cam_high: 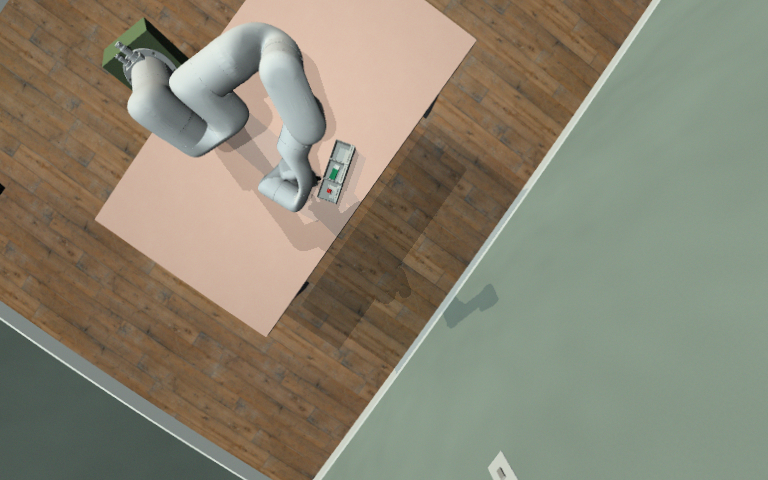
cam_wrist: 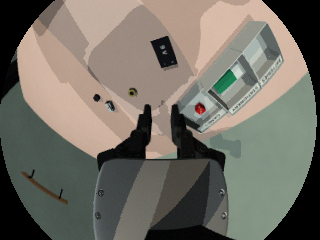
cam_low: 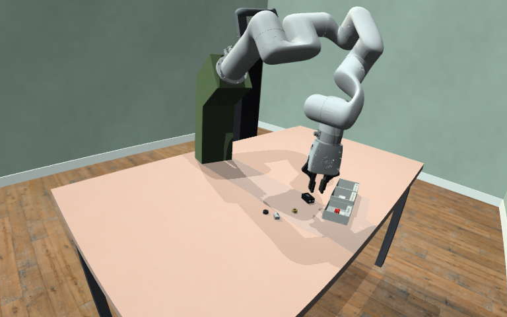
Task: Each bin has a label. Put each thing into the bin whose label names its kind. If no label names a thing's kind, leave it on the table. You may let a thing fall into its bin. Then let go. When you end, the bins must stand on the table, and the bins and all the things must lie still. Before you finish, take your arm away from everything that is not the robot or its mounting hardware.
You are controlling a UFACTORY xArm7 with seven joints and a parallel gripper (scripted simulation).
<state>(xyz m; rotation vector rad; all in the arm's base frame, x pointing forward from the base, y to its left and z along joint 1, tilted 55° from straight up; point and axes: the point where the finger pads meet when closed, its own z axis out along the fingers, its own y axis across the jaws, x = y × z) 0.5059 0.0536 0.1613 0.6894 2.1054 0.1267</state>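
A row of three grey bins (cam_low: 341, 201) stands near the table's right edge; it also shows in the wrist view (cam_wrist: 234, 76). The near bin holds a red thing (cam_wrist: 199, 108). The middle bin holds a green thing (cam_wrist: 227, 82). The far bin looks empty. On the table lie a black box (cam_low: 307, 198), a small yellowish ring (cam_low: 294, 211), a small grey piece (cam_low: 276, 215) and a small black piece (cam_low: 265, 212). My gripper (cam_low: 315, 188) hangs above the table between the black box and the bins. Its fingers stand a little apart with nothing between them.
The arm's green base pedestal (cam_low: 216, 113) stands at the table's back edge. The bins sit close to the table's right edge (cam_low: 389, 220). From above, the arm hides the loose things left of the bins (cam_high: 336, 171).
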